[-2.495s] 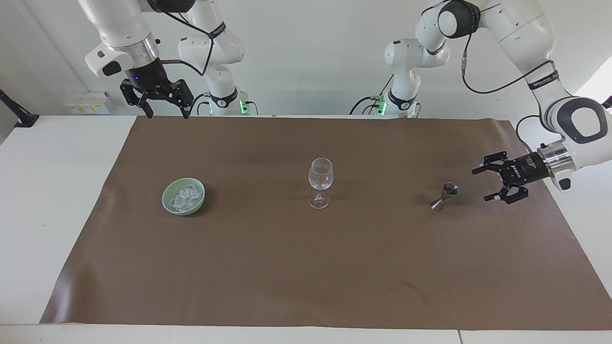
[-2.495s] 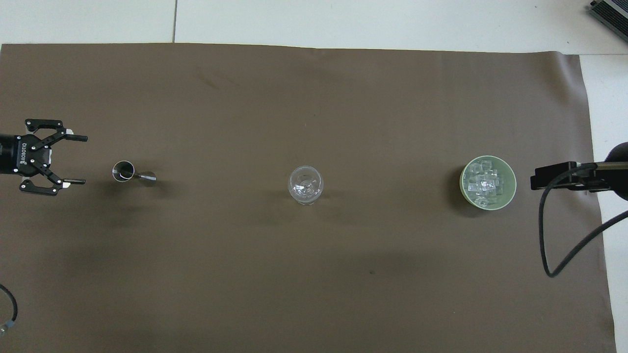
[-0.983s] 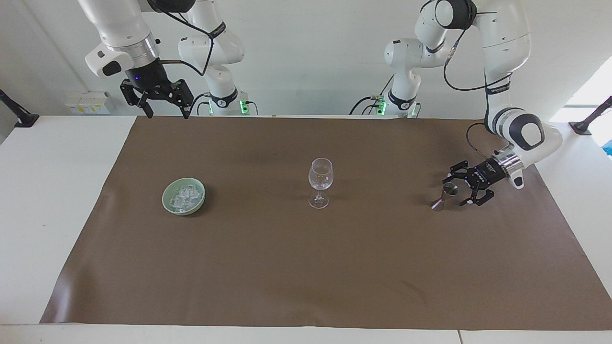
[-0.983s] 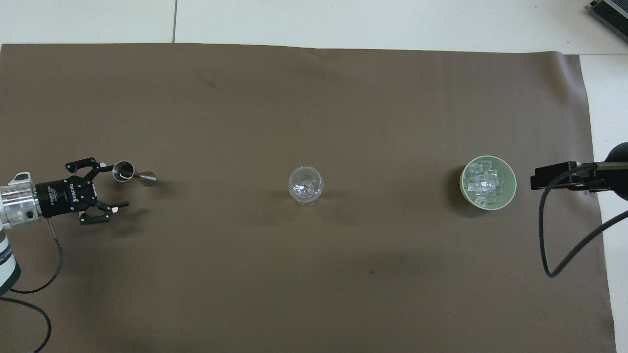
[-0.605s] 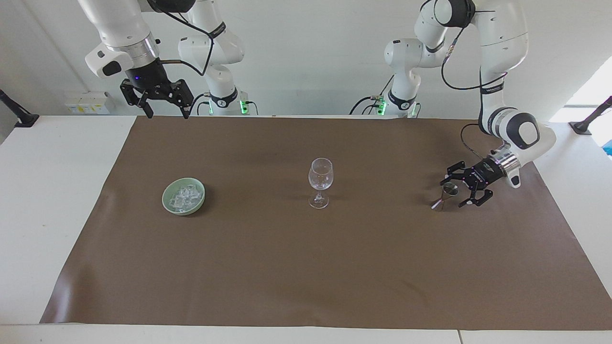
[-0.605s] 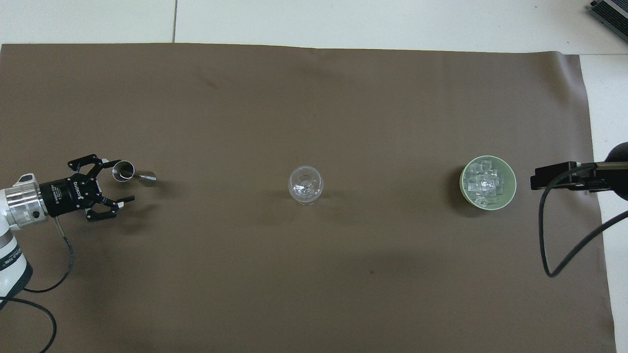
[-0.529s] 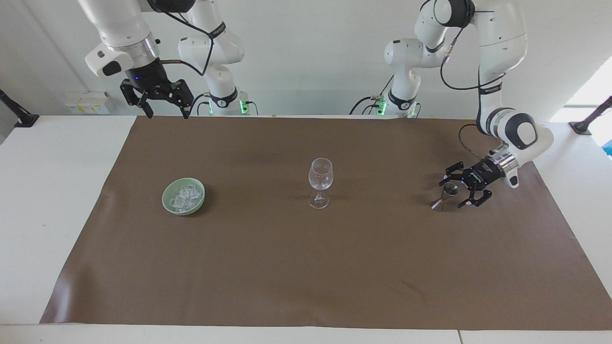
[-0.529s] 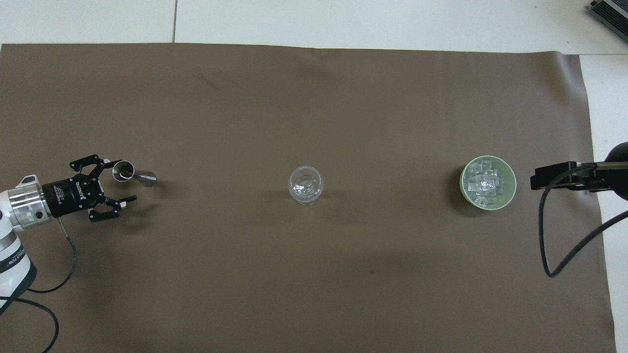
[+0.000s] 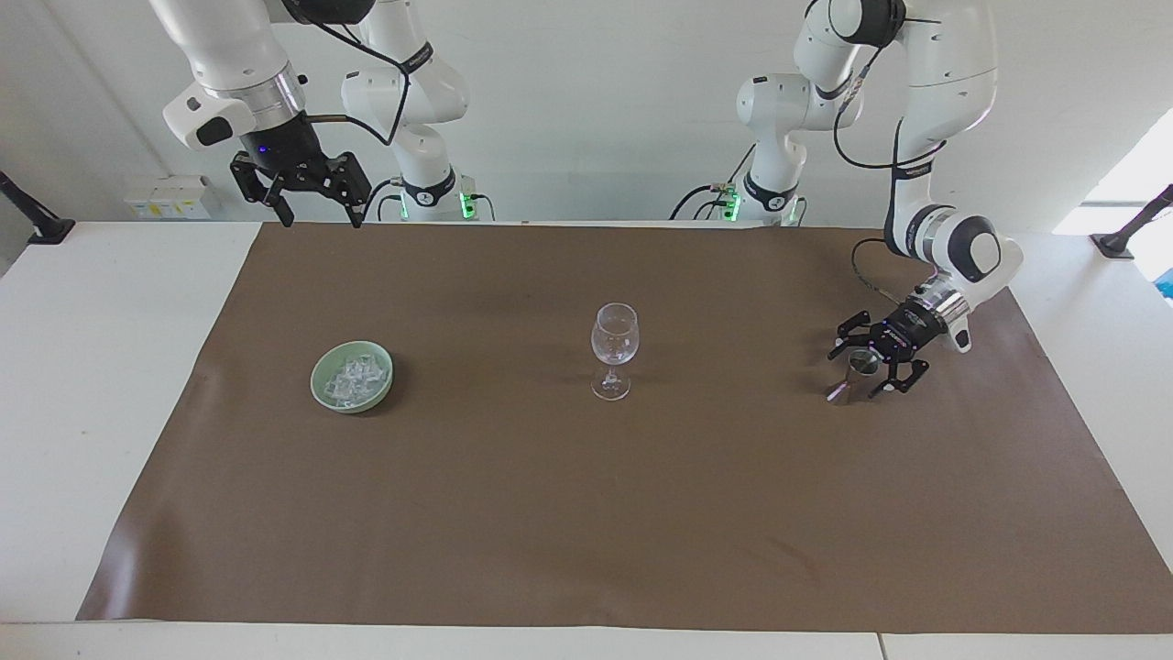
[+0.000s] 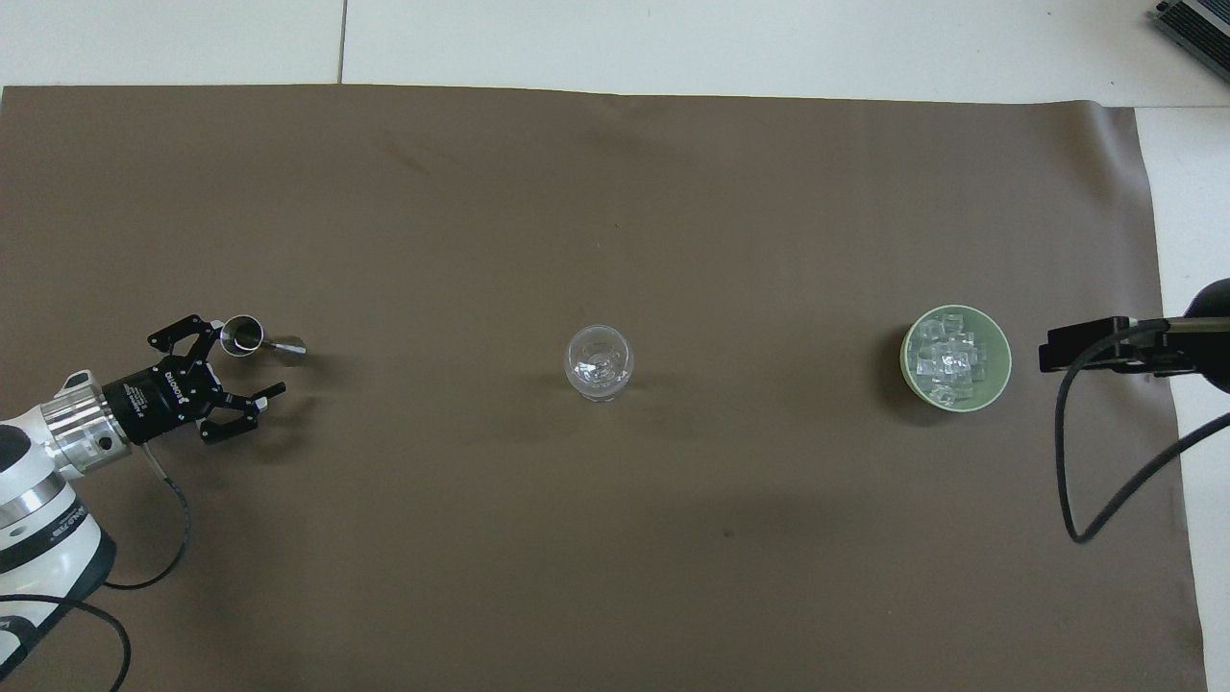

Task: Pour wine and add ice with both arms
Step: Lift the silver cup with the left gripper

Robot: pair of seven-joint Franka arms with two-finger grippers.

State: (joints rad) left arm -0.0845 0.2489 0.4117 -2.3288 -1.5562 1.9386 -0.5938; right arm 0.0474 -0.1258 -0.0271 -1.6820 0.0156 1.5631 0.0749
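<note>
on the brown mat point(image 9: 568, 513) that covers most of the white table point(image 9: 82, 367), three things stand in a row: a pale green bowl point(image 9: 352, 377) toward the right arm's end, a clear wine glass point(image 9: 613, 350) in the middle, and a small metal jigger point(image 9: 852, 374) toward the left arm's end. the ice point(image 9: 354, 378) lies heaped inside the bowl point(image 10: 956, 358), well apart from both grippers, and shows as whitish cubes point(image 10: 949, 360) from overhead. the left gripper point(image 9: 871, 365) is low at the jigger point(image 10: 252, 337), tilted down toward the mat, its fingers spread apart with one finger point(image 10: 199, 330) just beside the jigger's cup and the other finger point(image 10: 267, 392) on the side nearer to the robots; whether either finger touches the jigger cannot be told. the right gripper point(image 9: 314, 213) waits raised over the mat at the bowl's end of the row, its fingers apart and pointing down, holding nothing. the wine glass point(image 10: 598, 361) stands upright, apart from both the bowl and the jigger.
</note>
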